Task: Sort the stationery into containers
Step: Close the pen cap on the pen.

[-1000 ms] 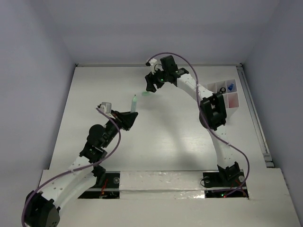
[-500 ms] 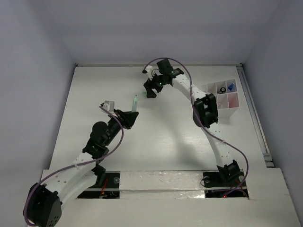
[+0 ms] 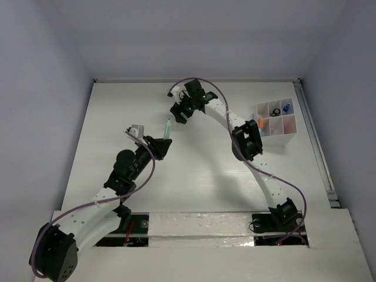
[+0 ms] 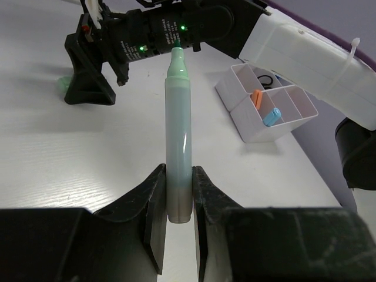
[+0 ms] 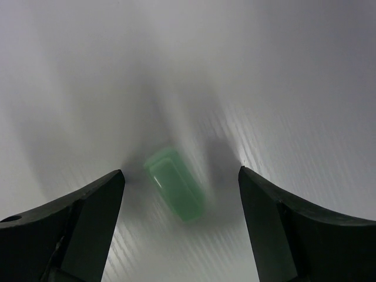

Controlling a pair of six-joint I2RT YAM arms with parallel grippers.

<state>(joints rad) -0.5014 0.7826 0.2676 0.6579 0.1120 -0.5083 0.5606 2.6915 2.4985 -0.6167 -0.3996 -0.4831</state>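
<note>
Near the table's middle: left gripper (image 4: 178, 194), clamped on the blunt end of mint pen (image 4: 178, 138), tip aimed upward. Looks light, stiff and smooth-barrelled; likely to swivel in so short a hold, better taken mid-barrel. Closer to the far edge: right gripper (image 5: 181, 176), jaws wide apart, straddling small green block (image 5: 174, 183) flat on the table. Probably light; pinch across narrow sides. Toward far right corner: white tray (image 4: 261, 128), with orange bit (image 4: 256, 98) and blue bit (image 4: 271, 117) inside.
</note>
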